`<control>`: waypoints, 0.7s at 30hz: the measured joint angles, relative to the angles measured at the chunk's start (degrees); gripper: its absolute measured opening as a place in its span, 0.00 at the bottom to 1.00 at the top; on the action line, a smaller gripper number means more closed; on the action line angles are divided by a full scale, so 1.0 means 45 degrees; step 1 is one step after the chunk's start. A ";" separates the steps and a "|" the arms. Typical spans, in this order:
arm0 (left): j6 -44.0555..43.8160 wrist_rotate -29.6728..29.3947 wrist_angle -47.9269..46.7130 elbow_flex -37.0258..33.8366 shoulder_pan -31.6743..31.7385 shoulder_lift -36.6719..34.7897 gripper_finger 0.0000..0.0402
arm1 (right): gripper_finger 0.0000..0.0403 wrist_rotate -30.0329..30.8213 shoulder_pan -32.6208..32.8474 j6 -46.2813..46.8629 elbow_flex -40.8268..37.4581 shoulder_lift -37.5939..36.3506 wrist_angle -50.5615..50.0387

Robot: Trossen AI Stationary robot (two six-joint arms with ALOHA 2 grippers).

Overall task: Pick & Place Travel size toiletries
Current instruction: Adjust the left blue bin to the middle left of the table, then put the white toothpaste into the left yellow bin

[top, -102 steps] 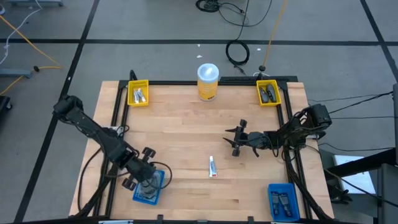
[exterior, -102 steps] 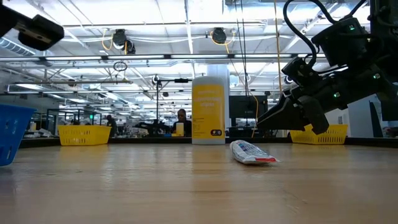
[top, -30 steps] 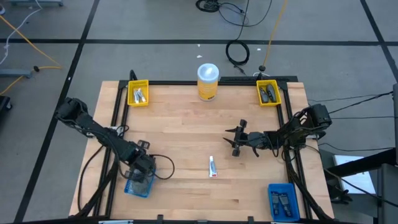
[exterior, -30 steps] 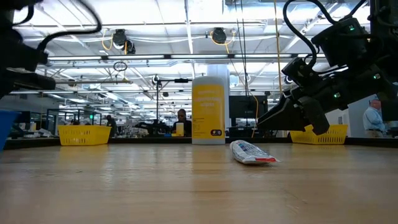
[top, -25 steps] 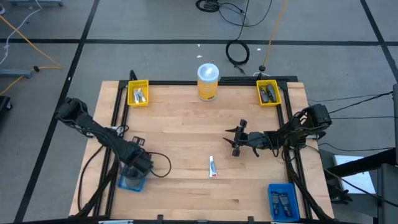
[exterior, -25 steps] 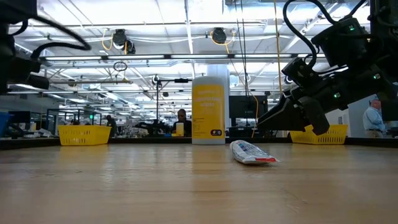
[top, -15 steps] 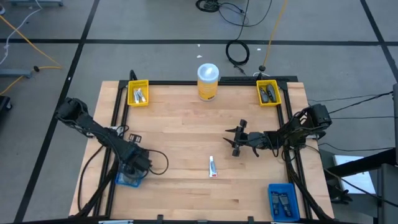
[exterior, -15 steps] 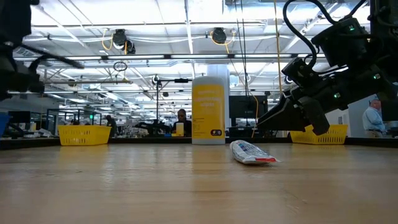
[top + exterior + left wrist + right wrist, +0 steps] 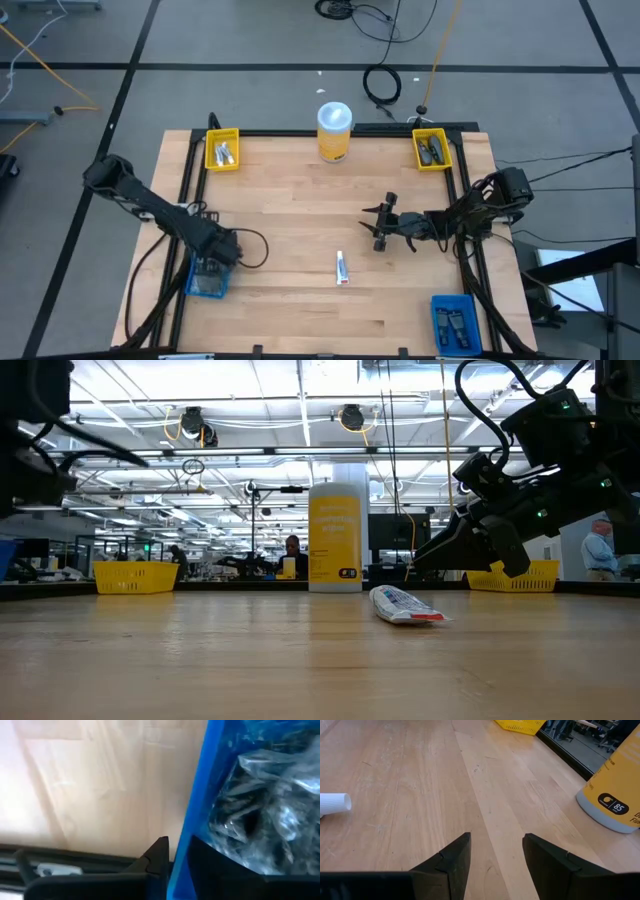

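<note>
A white tube with a red end [image 9: 342, 268] lies flat on the wood in the middle of the table; it also shows in the low view as the tube [image 9: 405, 605] and in the right wrist view as the tube [image 9: 332, 802]. My right gripper [image 9: 378, 226] hovers open to the right of it, fingers [image 9: 452, 857] pointing at bare wood. My left gripper [image 9: 213, 262] is at the table's left edge, opening around the wall of a blue bin [image 9: 207, 282]. The bin holds dark discs in clear wrappers [image 9: 260, 815]. My left gripper [image 9: 182, 851] is letting go of the blue bin's side wall [image 9: 197, 810], with one finger [image 9: 159, 851] outside the wall and the other inside the bin. It comes at the wall from above. Whether the bin's bottom rests on the table, I cannot tell.
A big yellow canister with a white lid [image 9: 334, 130] stands at the far edge. Yellow bins sit at the far left corner [image 9: 221, 150] and the far right corner [image 9: 432, 148]. A second blue bin [image 9: 453, 322] sits at the near right corner. Bare wood lies around the tube.
My left gripper has moved toward the table's left edge and a little toward the far edge, taking the blue bin along with it. The bin now stands against the left rail. The tube has stayed where it was.
</note>
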 joint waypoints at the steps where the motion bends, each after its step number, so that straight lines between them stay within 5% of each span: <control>1: -0.0079 -0.0011 -0.0103 0.0085 0.0045 -0.0234 0.17 | 0.42 0.0004 -0.0004 0.0000 0.0000 0.0000 0.0005; 12: -0.1453 -0.0071 -0.0330 0.0309 0.0359 -0.2385 0.19 | 0.42 0.0015 -0.0003 0.0000 0.0000 -0.0003 0.0005; 17: -0.3356 -0.1741 0.0863 0.0309 0.0809 -0.2611 0.19 | 0.42 0.0024 -0.0005 0.0000 0.0000 0.0000 0.0005; 21: -0.2404 -0.4061 0.4357 0.0309 0.1555 -0.2617 0.19 | 0.42 0.0029 -0.0005 0.0000 0.0000 -0.0003 0.0015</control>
